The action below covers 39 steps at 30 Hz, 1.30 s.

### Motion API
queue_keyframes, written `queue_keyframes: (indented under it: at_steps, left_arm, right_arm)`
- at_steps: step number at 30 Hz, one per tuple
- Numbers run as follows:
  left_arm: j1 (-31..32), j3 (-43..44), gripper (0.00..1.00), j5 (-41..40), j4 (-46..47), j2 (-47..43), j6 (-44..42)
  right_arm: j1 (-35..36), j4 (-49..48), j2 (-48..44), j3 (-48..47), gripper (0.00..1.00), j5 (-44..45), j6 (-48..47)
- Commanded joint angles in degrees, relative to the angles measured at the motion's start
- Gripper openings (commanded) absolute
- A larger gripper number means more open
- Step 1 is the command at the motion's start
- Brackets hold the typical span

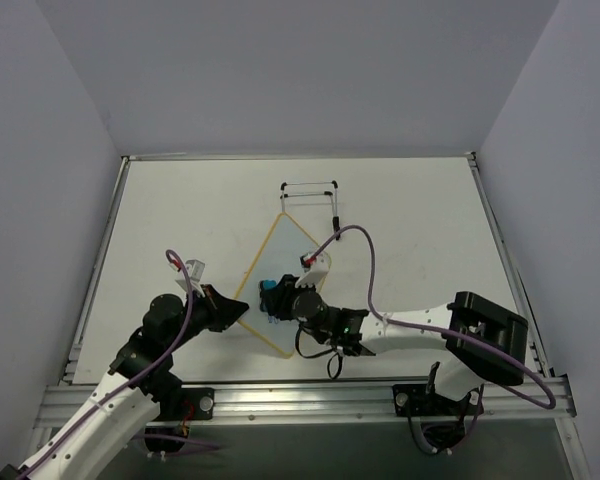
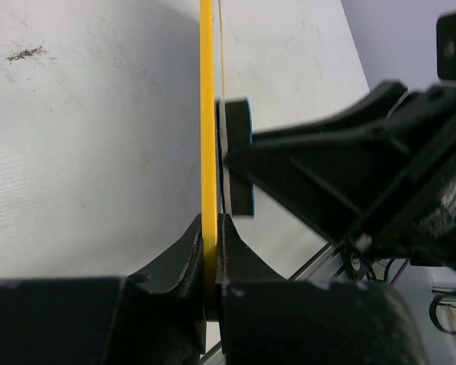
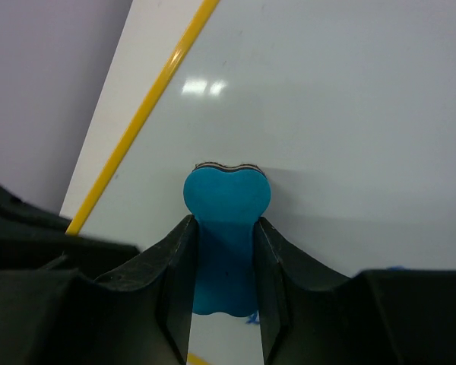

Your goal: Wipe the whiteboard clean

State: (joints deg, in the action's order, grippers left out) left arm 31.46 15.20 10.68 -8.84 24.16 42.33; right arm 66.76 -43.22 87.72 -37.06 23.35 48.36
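You see one whiteboard (image 1: 285,262) at top-view centre, turned cornerwise held above the tabletop (image 1: 180,220). Your left claw (image 1: 242,312) is clamped on its yellow edge, lower left. Your right claw (image 1: 277,298) is clamped on one blue eraser (image 3: 226,220), which is pressed to the board. The blue marks (image 3: 399,268) are unreadable.

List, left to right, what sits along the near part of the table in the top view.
Left gripper, clamped on the whiteboard corner → blue eraser → right gripper holding it.
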Motion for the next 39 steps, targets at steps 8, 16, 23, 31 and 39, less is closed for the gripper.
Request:
queue_keyframes:
  at_steps: [8, 16, 23, 31, 39]
  left_arm:
    - [1.5, 1.5, 0.02, 6.1, 1.4, -0.7, -4.6]
    - [1.5, 1.2, 0.02, 6.4, 1.3, -1.6, -4.4]
    - [1.5, 1.2, 0.02, 6.4, 1.4, -1.8, -4.4]
    - [1.5, 1.3, 0.02, 6.5, 1.3, -2.0, -4.4]
    - [1.6, 1.2, 0.02, 6.5, 1.3, -2.3, -4.3]
  right_arm:
    - [16.1, 3.3, 2.3, -3.1, 0.00, 23.4, 17.7]
    - [20.2, 11.7, 6.3, -8.8, 0.00, 30.3, 26.8]
    - [16.5, 15.3, 7.3, -7.2, 0.00, 27.6, 29.6]
    - [14.5, 17.0, 9.0, -1.2, 0.00, 24.5, 33.2]
    - [13.0, 20.5, 7.8, 4.7, 0.00, 23.1, 36.4]
